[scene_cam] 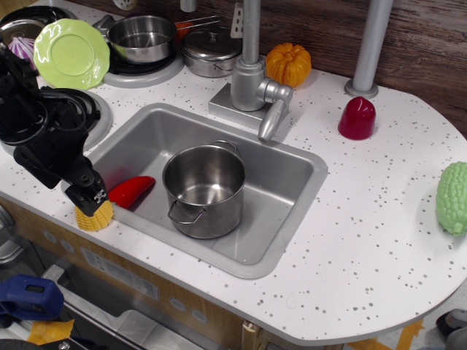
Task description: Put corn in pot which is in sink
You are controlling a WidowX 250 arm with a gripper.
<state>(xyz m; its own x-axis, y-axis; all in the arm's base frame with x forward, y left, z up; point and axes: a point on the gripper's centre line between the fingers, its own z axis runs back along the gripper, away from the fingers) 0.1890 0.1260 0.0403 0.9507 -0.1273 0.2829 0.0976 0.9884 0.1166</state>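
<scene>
The yellow corn (95, 217) sits on the white counter at the sink's front left corner. My black gripper (88, 199) stands right on top of it, its fingers down around the cob; whether they pinch it I cannot tell. The tall steel pot (205, 191) with two loop handles stands upright and empty in the middle of the grey sink (292, 171), to the right of the corn. The grey faucet (255, 80) rises behind the sink.
A red pepper (131, 191) lies in the sink's left end between corn and pot. An orange pumpkin (288, 63), a dark red piece (357, 118), a green vegetable (453, 197), a green plate (71, 53) and two other steel pots (142, 38) stand around.
</scene>
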